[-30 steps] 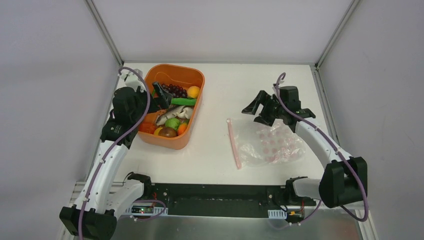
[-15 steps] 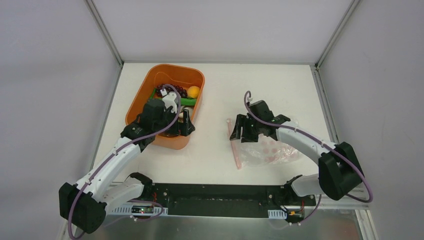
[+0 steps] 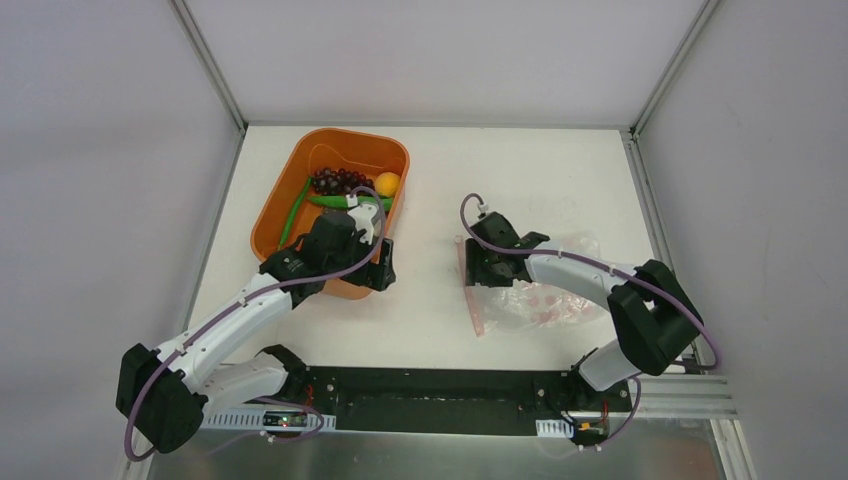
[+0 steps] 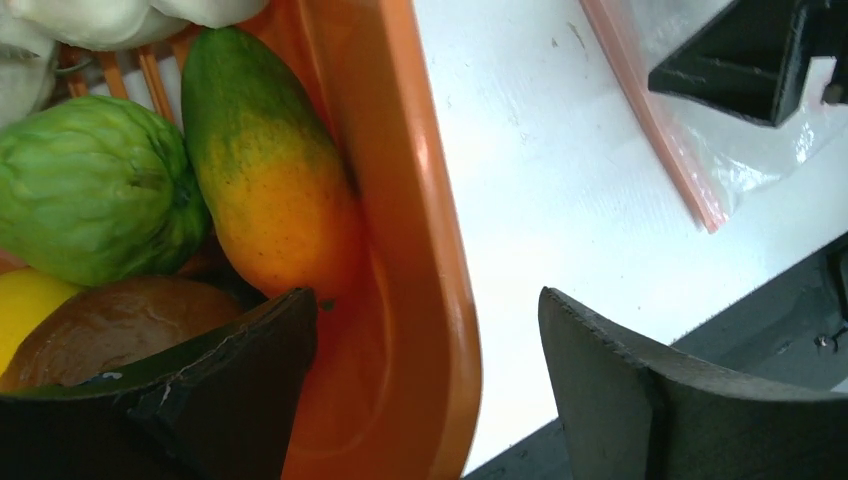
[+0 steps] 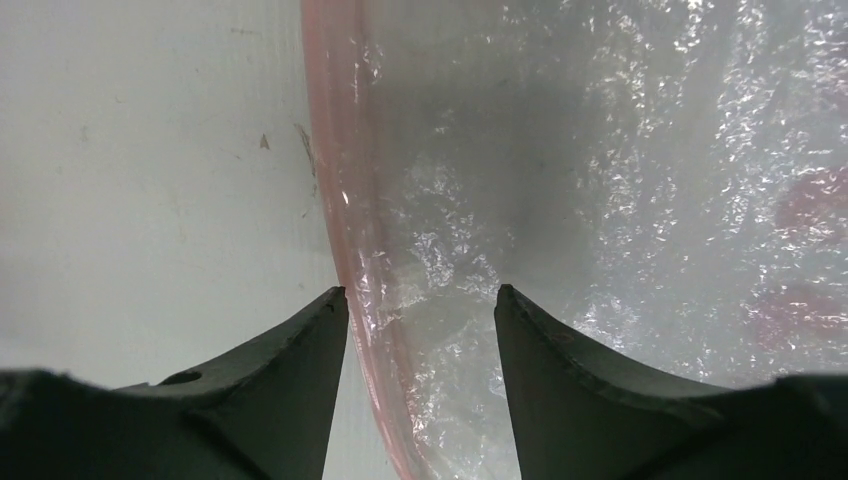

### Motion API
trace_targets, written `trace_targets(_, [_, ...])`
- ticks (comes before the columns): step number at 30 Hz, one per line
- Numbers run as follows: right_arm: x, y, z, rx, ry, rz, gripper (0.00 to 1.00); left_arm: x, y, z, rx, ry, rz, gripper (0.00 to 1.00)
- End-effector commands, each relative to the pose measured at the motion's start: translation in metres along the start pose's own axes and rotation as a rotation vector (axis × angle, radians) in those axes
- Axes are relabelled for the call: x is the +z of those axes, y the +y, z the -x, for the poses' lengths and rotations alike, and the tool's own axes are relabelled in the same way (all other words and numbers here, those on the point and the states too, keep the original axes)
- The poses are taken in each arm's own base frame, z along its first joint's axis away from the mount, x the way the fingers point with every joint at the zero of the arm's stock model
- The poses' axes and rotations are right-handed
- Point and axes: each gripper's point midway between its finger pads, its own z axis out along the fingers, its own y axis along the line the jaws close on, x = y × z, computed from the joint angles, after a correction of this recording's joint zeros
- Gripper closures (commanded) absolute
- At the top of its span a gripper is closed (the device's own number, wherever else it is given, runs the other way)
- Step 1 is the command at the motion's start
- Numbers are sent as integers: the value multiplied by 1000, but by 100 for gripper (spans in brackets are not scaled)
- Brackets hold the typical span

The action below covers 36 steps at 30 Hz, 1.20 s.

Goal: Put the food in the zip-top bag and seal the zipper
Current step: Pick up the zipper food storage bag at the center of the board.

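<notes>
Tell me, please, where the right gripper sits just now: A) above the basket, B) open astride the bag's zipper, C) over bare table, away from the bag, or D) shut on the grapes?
B: the right wrist view shows the right gripper open, with the zipper of the bag running between its jaws.

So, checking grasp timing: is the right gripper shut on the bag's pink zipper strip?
No, the right gripper is open, its fingers apart, with the zipper of the zip-top bag lying loose between them.

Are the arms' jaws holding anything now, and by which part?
Nothing. The left gripper, jaws open, straddles the basket wall; the right gripper hangs open over the zipper.
</notes>
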Motion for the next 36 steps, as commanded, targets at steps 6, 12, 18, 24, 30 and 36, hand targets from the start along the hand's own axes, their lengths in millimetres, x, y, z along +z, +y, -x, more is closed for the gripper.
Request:
trace_targets(6, [5,7,23,-66,-107,-89,40,-9,-22,-18,-30,-10,-59,19])
trace_targets(12, [2,17,26,-98,-163,-91,38,-8,-17,-17,-48,-35,-4,20])
trace_targets(18, [10,13,24,-112,-192,-167,43,-25,3,8,-47,-155,113,16])
trace_targets(24, [16,10,18,-108,-199,-165,68,-50,15,28,-73,-279,182,15])
trace_targets(30, [14,18,21,-108,-206,-130,84,-59,14,37,-89,-342,166,13])
trace_targets(36, [5,25,26,-82,-234,-88,100,-59,-4,46,-62,-326,89,13])
